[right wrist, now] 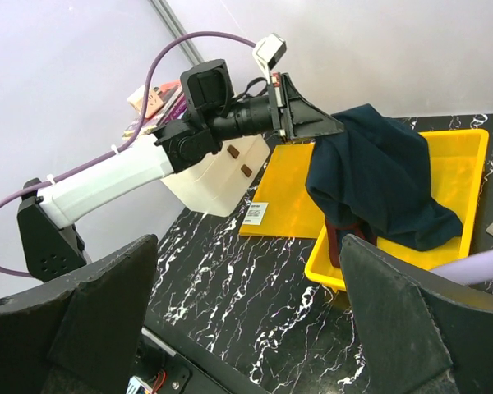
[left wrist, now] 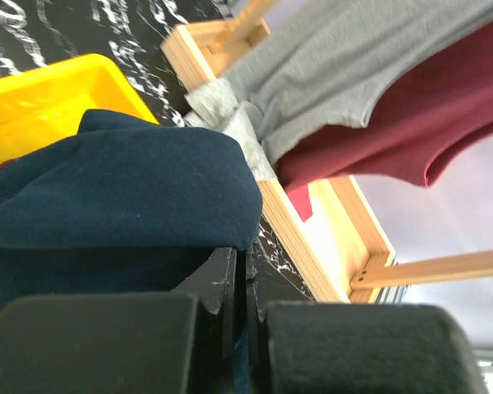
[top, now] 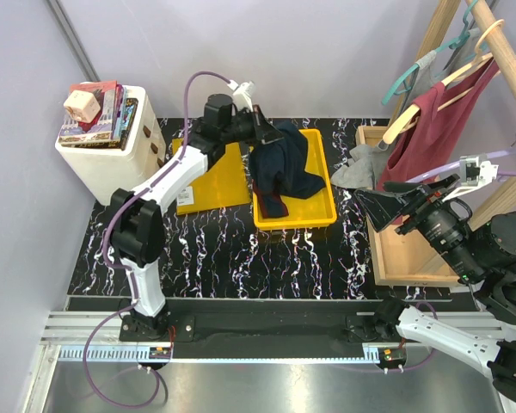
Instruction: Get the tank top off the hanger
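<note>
Pale lilac walls (top: pixel 327 52) behind a black white-veined tabletop (top: pixel 232 254), white cabinet (top: pixel 103 168) at its far-left corner.

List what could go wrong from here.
The left tool is shut on the dark navy cloth garment above the rim of the yellow plastic tray; released there, it could drape over the edge. The open right tool sits by the maroon tank top on its wooden hanger; a one-sided pull might drag the hanger off the rail.

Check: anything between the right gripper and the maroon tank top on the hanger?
Nothing solid shows. The right gripper, open, sits close to the hem of the maroon tank top in the top view. A gray garment hangs right beside it and could get caught.
</note>
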Action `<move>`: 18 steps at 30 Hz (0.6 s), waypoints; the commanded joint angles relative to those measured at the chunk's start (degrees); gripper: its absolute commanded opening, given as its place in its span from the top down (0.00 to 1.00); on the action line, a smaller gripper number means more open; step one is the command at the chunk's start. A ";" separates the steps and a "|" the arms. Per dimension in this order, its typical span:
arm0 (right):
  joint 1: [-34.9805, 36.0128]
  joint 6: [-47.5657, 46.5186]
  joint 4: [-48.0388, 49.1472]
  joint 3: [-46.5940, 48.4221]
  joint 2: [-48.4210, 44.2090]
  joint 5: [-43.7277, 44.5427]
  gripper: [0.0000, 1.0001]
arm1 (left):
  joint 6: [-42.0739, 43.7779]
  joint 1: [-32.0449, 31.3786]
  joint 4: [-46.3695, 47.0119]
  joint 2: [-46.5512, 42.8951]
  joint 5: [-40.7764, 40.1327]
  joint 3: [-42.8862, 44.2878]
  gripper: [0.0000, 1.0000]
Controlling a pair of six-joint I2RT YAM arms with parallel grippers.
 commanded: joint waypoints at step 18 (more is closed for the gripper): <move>0.17 -0.46 1.85 -1.08 -0.76 1.14 0.00 | 3.63 -7.00 -2.35 9.73 -10.52 2.06 0.95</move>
